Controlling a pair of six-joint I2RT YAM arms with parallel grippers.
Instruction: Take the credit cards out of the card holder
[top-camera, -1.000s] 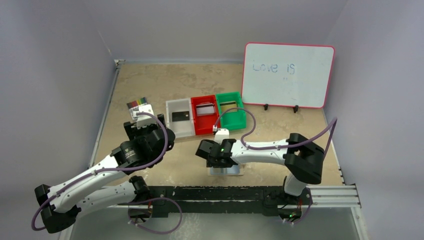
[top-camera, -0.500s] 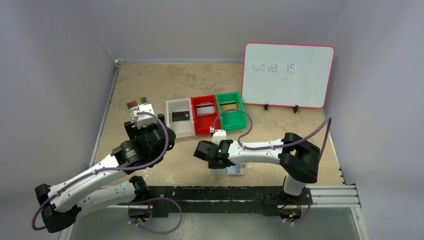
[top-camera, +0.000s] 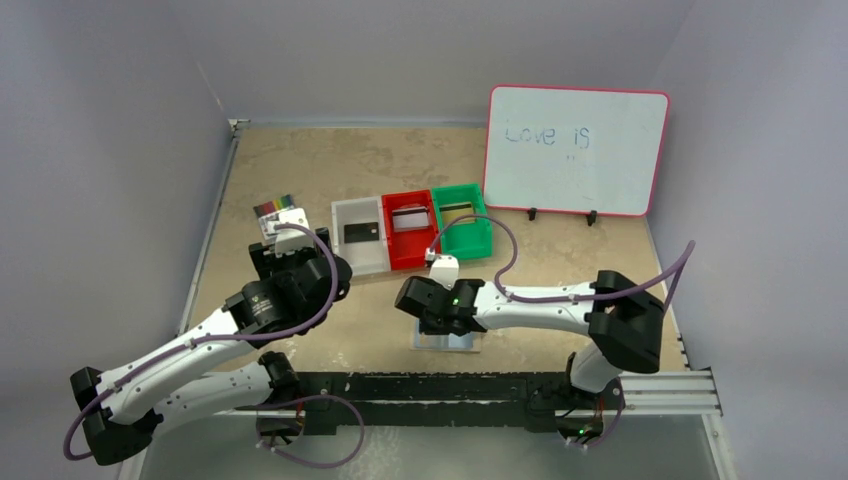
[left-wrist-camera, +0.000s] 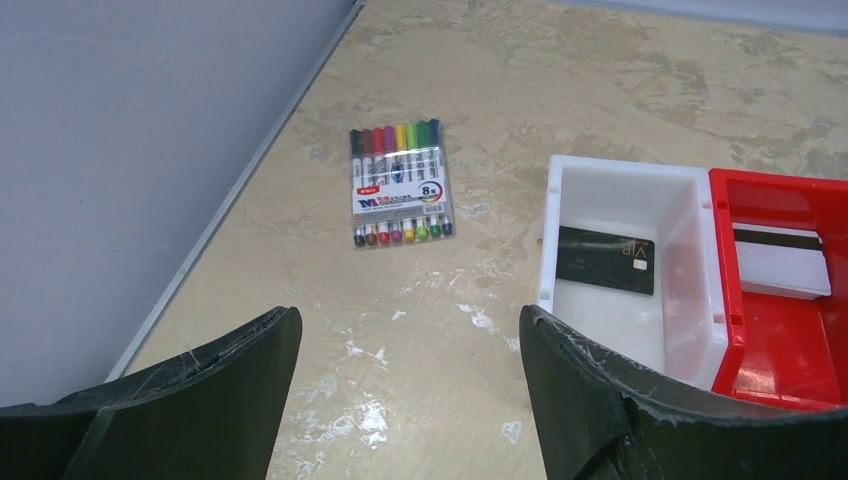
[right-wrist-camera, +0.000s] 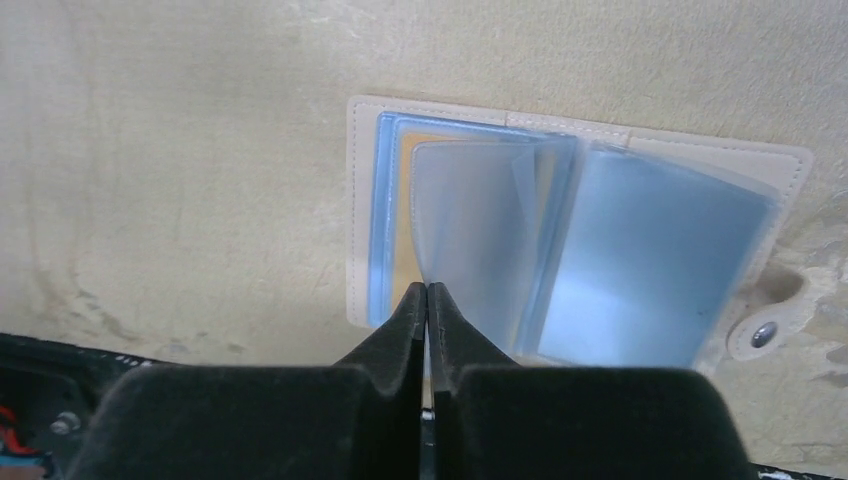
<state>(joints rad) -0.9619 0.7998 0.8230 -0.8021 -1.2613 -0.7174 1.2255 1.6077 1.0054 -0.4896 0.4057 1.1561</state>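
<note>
- Card holder (right-wrist-camera: 580, 250): lying open and flat on the table (top-camera: 330, 160), at the near edge in front of the right arm. The beige rim is showing around pale blue clear sleeves. An orange-gold tint is showing beneath the left sleeves. The snap tab (right-wrist-camera: 765, 330) is sticking out at its right side.
- Right gripper (right-wrist-camera: 427, 292): fingers pressing tightly together, with the tips touching the left edge of one clear sleeve (right-wrist-camera: 470, 230). Whether that sleeve is pinched between them cannot be told.
- Left gripper (left-wrist-camera: 407, 315): fingers standing wide apart and grasping nothing, hanging above bare table between the marker pack (left-wrist-camera: 398, 185) and the white bin (left-wrist-camera: 550, 230).
- Black card (left-wrist-camera: 605, 260): lying flat inside the white bin.
- Silver-grey card (left-wrist-camera: 780, 265), with a dark stripe: lying inside the red bin (left-wrist-camera: 770, 190).
- Gold card (top-camera: 456, 213): lying inside the green bin (top-camera: 470, 240).
- Bins: sitting side by side in a row, in the order white, red, green.
- Whiteboard (top-camera: 577, 150): standing upright at the far right, bearing blue writing.
</note>
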